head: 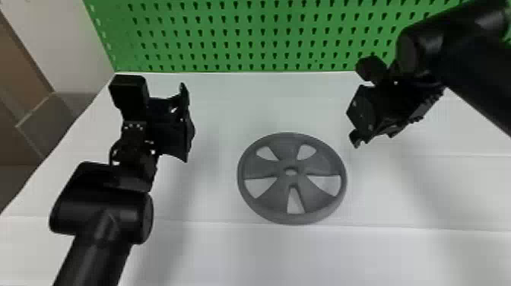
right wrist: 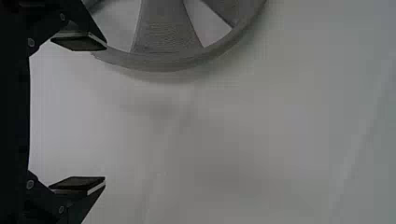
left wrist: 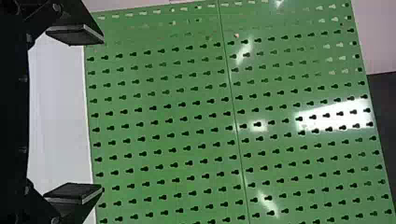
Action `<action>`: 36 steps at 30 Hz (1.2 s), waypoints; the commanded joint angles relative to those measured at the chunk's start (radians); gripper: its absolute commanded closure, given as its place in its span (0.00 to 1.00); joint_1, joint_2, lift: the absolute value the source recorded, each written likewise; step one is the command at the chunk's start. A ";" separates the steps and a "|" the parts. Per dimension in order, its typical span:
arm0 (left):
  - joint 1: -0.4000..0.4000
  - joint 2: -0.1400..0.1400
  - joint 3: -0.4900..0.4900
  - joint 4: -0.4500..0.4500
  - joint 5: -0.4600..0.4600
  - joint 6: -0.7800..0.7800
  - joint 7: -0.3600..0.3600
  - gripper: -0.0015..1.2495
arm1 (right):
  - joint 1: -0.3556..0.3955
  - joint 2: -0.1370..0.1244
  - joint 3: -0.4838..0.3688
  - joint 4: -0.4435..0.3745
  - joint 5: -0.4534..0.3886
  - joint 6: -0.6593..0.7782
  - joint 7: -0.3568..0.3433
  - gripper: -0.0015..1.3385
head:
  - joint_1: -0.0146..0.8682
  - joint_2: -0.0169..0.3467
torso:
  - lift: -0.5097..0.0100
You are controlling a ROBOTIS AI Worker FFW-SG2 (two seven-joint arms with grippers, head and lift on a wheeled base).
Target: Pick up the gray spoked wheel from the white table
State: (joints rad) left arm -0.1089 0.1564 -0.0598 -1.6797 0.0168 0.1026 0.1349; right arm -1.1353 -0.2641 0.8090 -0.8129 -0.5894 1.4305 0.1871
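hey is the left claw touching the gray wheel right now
Apart. The head view shows a plain strip of the white table between the left claw and the near side of the gray wheel.

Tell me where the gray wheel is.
In the head view, the gray wheel lies flat on the white table, just right of centre; the right wrist view shows it near the right claw.

No readable text, label, brand, number or sign can be made out on anything in the head view, the left wrist view or the right wrist view (not so much as a single letter).
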 commanded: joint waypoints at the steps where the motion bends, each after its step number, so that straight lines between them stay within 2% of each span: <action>1: 0.001 0.002 0.000 0.000 -0.001 -0.003 0.000 0.13 | -0.015 -0.007 0.075 0.008 -0.055 -0.025 0.000 0.20 | 0.90 0.34 | 0.81; 4: 0.001 0.002 0.000 0.000 -0.001 -0.003 0.000 0.13 | -0.023 -0.004 0.094 0.024 -0.058 -0.024 0.000 0.20 | 0.90 0.34 | 0.81; 15: 0.003 0.002 0.002 0.000 -0.001 -0.007 0.000 0.13 | -0.029 -0.006 0.076 0.057 -0.067 -0.035 0.000 0.20 | 0.90 0.34 | 0.81; 25: 0.001 0.002 0.002 0.000 -0.001 -0.009 0.000 0.13 | -0.032 -0.006 0.085 0.060 -0.069 -0.036 0.000 0.20 | 0.90 0.34 | 0.81; 31: 0.001 0.002 0.002 0.000 -0.001 -0.009 0.000 0.13 | -0.040 -0.004 0.101 0.107 -0.138 -0.018 0.000 0.20 | 0.90 0.34 | 0.81; 36: 0.003 0.003 0.002 0.000 -0.001 -0.012 0.000 0.13 | -0.044 0.003 0.104 0.139 -0.142 0.031 0.000 0.20 | 0.90 0.34 | 0.81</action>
State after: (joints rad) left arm -0.1062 0.1587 -0.0583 -1.6797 0.0153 0.0932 0.1349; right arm -1.1759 -0.2672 0.9101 -0.7040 -0.7212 1.4253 0.1871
